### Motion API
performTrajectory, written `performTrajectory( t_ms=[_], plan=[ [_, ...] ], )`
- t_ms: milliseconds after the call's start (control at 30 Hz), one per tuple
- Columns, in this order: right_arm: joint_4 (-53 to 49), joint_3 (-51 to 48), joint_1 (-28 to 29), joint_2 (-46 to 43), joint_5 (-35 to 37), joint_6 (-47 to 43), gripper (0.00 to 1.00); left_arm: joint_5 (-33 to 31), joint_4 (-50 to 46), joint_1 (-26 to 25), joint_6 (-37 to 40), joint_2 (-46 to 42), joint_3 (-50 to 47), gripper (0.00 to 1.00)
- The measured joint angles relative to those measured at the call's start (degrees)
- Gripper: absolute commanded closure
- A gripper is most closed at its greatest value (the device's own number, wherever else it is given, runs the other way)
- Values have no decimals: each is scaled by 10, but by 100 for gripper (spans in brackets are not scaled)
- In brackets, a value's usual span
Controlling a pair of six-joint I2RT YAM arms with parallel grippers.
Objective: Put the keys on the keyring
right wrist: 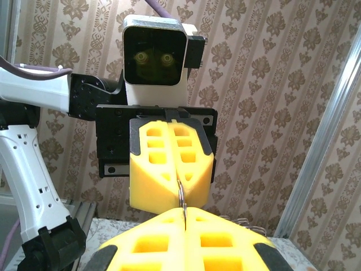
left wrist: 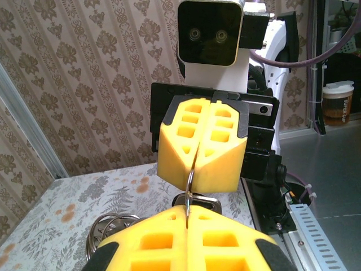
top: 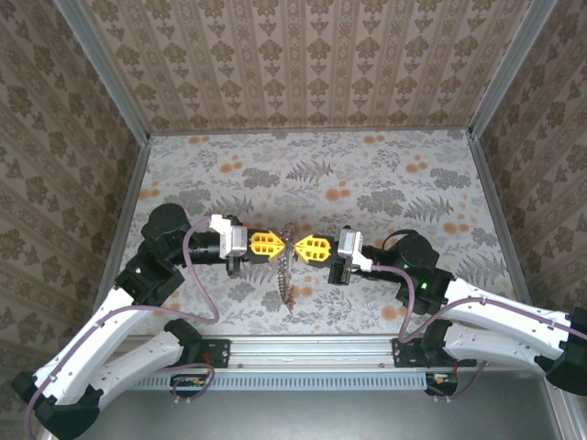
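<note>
**Top view:** the left gripper (top: 266,244) and right gripper (top: 314,247) were found tip to tip above the middle of the table (top: 385,183). The keyring (top: 286,275) was hung between them, its tail trailing toward the near edge.

**Left wrist view:** both claws were seen closed on the keyring's thin metal edge — metal loops (left wrist: 104,231) were noted below, at left.

**Right wrist view:** the same double pinch was recorded — no gap at either seam.

We see R gripper (right wrist: 184,219) at bottom centre, yellow fingers pressed together, seam vertical. Facing it is L gripper (right wrist: 178,179), fingers likewise closed, w/ its wrist cam (right wrist: 153,56) above. Thin metal keyring (right wrist: 181,195) stands edge-on btwn the two tips, ends in both seams. Alu post (right wrist: 316,158) at right, against wallpaper.
</note>
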Motion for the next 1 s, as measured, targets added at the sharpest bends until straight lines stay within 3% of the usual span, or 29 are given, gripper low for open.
performTrajectory(
  t_ms=[1000],
  plan=[
    [1, 0, 7, -8, 0, 0, 100, 2, 0, -1, 0, 0, 0, 100]
  ],
)
